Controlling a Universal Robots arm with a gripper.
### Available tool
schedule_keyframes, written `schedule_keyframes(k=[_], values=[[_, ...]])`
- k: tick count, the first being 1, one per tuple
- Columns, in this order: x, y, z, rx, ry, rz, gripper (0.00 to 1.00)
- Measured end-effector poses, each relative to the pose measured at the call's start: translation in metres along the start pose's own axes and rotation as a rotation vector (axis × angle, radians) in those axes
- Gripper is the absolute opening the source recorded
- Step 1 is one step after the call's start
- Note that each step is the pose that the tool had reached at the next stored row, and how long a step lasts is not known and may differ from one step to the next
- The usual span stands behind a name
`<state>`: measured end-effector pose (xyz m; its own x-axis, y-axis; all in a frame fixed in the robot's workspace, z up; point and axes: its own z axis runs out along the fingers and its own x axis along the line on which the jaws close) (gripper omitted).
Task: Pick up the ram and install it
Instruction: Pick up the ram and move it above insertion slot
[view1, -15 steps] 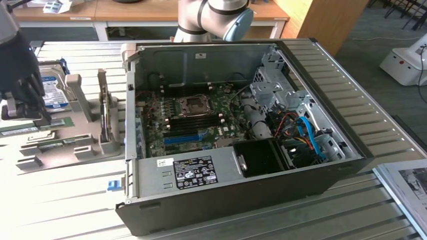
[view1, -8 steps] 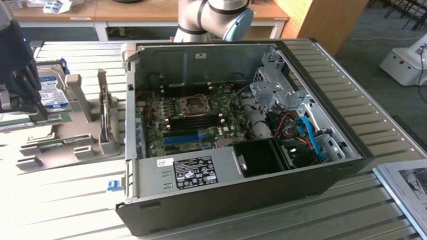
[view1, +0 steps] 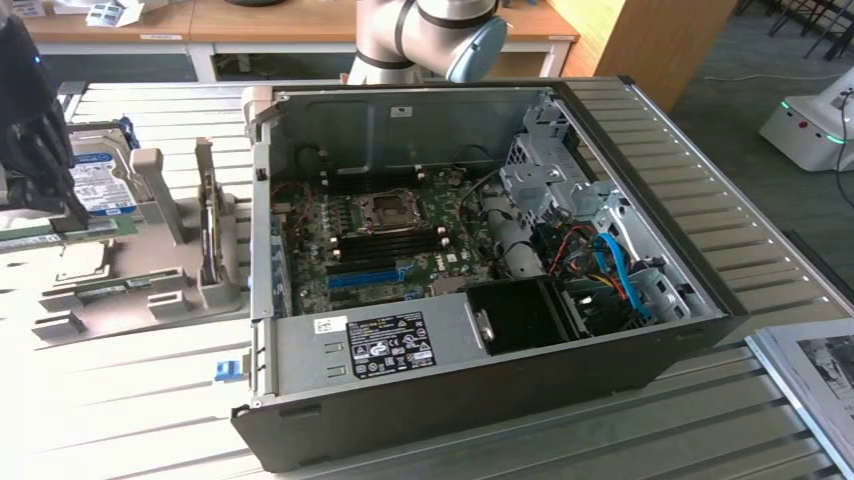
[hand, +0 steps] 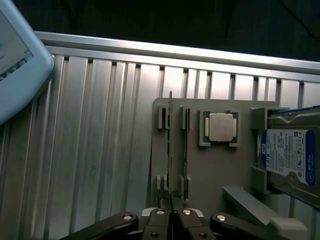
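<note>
The hard drive (hand: 289, 156) carries a blue-and-white label. Its print is too fine to read with certainty. In the exterior view a black sticker (view1: 388, 345) with white print sits on the metal box at the near side of the open computer case (view1: 641, 360), and it is just as unreadable.

By count there are two green sticks, one bare processor (hand: 221, 126), one hard drive and one case. One stick, the processor and the drive share a grey holder plate (hand: 205, 175) on the ribbed metal tabletop (hand: 100, 140).

The pincer (hand: 171, 202) is pressed together on the near end of the ram (hand: 170, 145). The ram is seen edge-on, held in the air above its row of brackets on the plate. It no longer sits in them. The second green stick (hand: 185, 150) stands in the row just beside it, between the ram and the processor.

Inside the case, the motherboard (view1: 400, 240) shows one blue slot (view1: 363, 278).
</note>
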<state>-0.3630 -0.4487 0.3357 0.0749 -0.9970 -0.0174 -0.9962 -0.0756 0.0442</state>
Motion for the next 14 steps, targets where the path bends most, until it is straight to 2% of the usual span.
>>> schedule_keyframes(k=[14], values=[[0.000, 0.0010, -0.0230, 0.0001, -0.0002, 0.004, 0.12]])
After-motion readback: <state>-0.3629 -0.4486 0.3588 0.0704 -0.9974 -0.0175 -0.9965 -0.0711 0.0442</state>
